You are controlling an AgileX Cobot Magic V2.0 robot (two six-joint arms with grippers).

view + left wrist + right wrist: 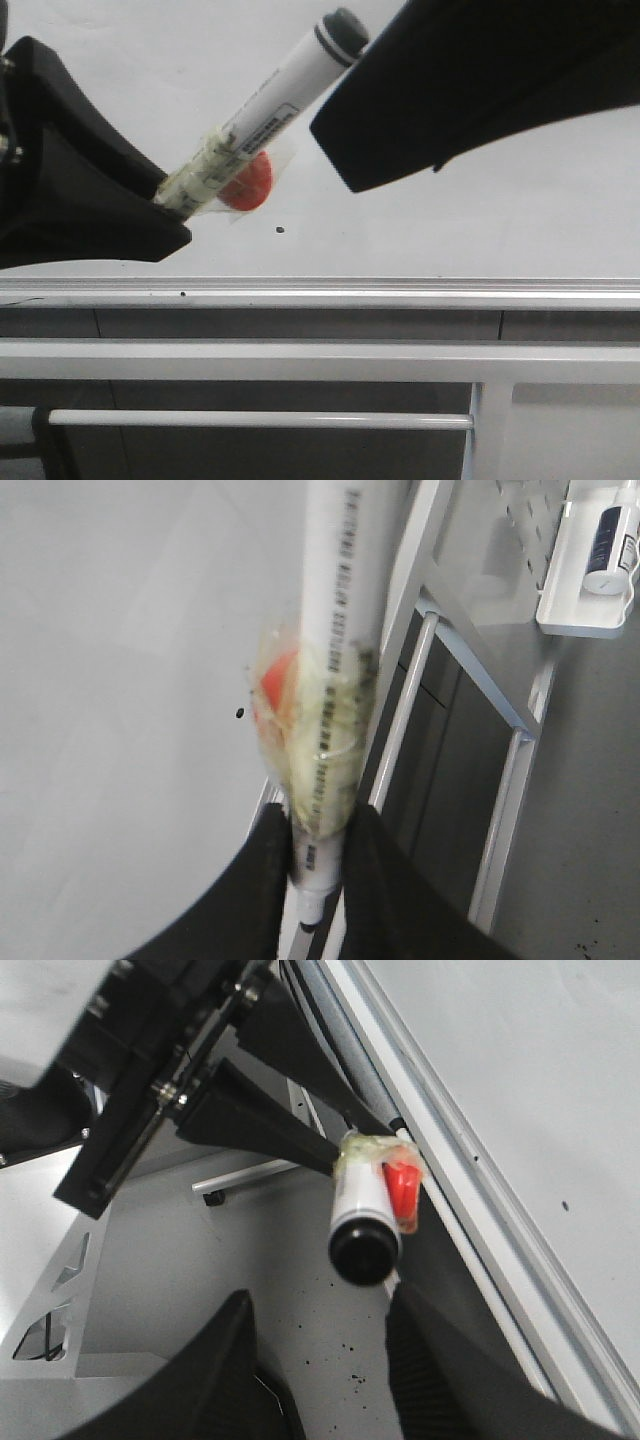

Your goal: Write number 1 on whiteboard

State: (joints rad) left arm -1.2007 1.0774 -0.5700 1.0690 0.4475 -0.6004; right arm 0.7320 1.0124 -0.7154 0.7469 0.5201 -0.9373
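Observation:
The whiteboard fills the background, with its silver bottom rail. No number 1 stroke shows on it, only a small black dot. My left gripper is shut on a white marker wrapped in clear tape, with a red piece taped to it. The marker's dark capped end points up and right. My right gripper is open, and the cap sits just ahead of its fingers, not gripped. The left wrist view shows the left gripper clamping the marker.
Grey metal bars run below the rail. A white shelf with a bottle hangs on a pegboard off to the side. The left gripper and its arm are close in front of the right gripper.

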